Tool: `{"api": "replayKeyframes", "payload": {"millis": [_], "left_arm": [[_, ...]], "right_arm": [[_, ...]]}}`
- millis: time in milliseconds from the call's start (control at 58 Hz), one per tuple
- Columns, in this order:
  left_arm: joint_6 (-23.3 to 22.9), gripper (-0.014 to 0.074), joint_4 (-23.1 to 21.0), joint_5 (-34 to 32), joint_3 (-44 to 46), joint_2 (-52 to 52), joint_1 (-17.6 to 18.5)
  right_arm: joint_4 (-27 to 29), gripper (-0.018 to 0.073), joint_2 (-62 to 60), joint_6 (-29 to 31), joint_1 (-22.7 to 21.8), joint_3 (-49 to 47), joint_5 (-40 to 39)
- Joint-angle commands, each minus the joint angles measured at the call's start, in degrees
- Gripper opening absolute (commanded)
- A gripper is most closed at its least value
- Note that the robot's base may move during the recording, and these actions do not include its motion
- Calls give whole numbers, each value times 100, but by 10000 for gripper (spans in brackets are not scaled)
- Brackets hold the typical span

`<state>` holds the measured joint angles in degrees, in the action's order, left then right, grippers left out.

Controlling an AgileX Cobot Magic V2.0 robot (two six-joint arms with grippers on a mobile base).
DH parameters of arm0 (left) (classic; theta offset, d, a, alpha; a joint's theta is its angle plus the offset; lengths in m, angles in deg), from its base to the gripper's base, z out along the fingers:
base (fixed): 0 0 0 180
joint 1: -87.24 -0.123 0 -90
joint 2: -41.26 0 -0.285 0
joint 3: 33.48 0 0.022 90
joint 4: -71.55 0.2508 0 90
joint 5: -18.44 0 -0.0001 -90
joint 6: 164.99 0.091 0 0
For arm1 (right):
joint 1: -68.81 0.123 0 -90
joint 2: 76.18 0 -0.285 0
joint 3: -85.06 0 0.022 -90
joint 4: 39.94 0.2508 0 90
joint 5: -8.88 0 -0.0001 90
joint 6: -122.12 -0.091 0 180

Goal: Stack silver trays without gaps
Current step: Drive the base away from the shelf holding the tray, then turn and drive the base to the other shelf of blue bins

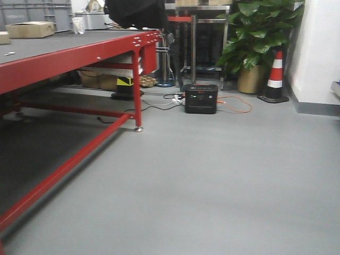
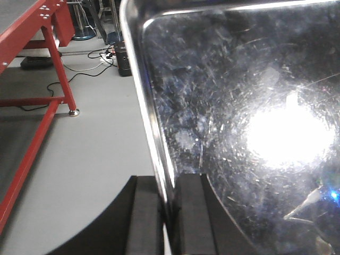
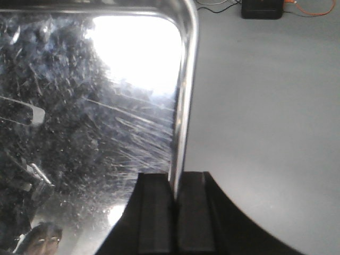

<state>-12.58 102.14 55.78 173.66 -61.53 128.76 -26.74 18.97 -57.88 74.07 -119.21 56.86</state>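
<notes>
L end effector (image 2: 169, 192) on tray (image 2: 239, 133) rim, floor (image 2: 95, 159) beside

One silver tray (image 2: 239, 133), rim pinched between the jaws of the left gripper (image 2: 169, 212) and right gripper (image 3: 173, 212). Beyond the jaws: one red table (image 2: 53, 79), one power box (image 3: 261, 9).

Red-framed table (image 1: 64, 45), black power box (image 1: 201, 99), traffic cone (image 1: 274, 77), potted plant (image 1: 255, 32), grey floor (image 1: 212, 186)
</notes>
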Motion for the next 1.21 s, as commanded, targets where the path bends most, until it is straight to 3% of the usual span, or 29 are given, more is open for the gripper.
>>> {"api": "replayKeyframes", "payload": {"millis": [0, 1190], "left_arm": [[134, -7, 16, -285, 48, 50, 45], [134, -7, 16, -285, 48, 50, 45]], "right_arm": [[75, -78, -70, 98, 18, -78, -356], [89, -78, -70, 98, 18, -78, -355]]}}
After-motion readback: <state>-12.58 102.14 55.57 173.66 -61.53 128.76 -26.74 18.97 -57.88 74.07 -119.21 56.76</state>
